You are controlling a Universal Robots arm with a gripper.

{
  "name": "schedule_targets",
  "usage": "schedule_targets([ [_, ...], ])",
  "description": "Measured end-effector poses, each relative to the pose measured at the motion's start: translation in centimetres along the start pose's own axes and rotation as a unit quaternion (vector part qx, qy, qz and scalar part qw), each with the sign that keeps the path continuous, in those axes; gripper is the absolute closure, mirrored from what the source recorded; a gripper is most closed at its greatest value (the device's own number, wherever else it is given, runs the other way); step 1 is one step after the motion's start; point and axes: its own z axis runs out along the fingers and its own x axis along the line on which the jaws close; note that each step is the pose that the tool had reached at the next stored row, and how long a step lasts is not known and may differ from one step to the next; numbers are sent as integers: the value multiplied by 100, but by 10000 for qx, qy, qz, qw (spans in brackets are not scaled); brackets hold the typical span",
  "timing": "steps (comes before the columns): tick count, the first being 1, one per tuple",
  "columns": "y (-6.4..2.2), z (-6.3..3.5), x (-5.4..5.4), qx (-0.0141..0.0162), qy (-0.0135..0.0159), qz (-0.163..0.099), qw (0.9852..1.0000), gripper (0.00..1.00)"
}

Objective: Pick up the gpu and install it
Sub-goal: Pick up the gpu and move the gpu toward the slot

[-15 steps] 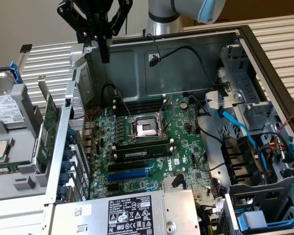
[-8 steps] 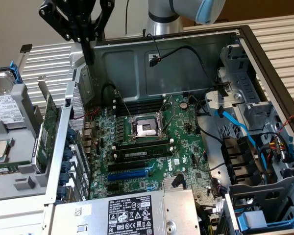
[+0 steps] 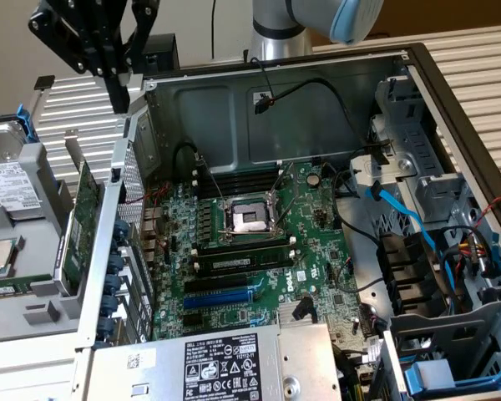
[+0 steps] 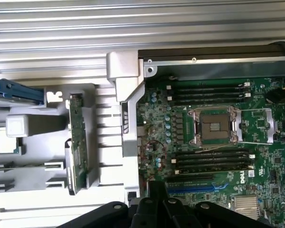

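Green and thin, the gpu [image 3: 84, 219] stands on its edge in a gray holder [image 3: 21, 224], just outside the computer case [image 3: 217, 109], at the exterior view's left. Up above it hangs the black hand [image 3: 117, 83], not touching it. I cannot tell if the hand is spread or pressed together.

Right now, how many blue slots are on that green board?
1: the blue slot sits on the motherboard, between the memory sticks and the power supply. Others may be hidden.
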Motion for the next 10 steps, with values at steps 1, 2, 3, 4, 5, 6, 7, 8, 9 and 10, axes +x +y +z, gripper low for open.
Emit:
schedule_targets([
  [1,-1,-1,46,0,0,0,10000,89],
  [2,-4,-2,93,0,-1,0,10000,89],
  [3,-7,-4,139,0,-1,0,10000,89],
  [4,-10,-5,185,0,-1,0,10000,89],
  [5,-13,-7,228,0,-1,0,10000,89],
  [6,-16,-8,276,0,-1,0,10000,89],
  [7,-19,-9,322,0,-1,0,10000,89],
  [8,-23,-11,367,0,-1,0,10000,89],
  [9,-26,-12,411,0,-1,0,10000,89],
  [10,-29,-13,458,0,-1,0,10000,89],
])
